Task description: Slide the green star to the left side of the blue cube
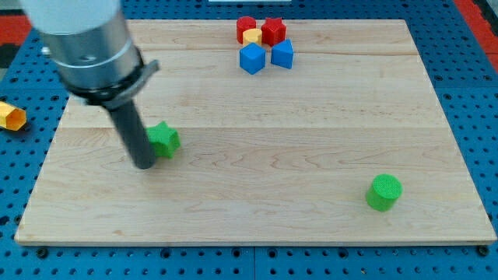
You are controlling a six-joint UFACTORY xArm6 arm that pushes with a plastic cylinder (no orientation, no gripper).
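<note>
My tip, a bare rod that grips nothing, touches the green star-shaped block at its 8 o'clock on the wooden board. Pushing is underway; next it must drive toward 2 o'clock, stopping left of the far blue cube.

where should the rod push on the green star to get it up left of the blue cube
Push its lower-left face: my tip already sits against the green star on the view's left. Come from below-left, since the blue cube lies toward the view's upper right.
</note>
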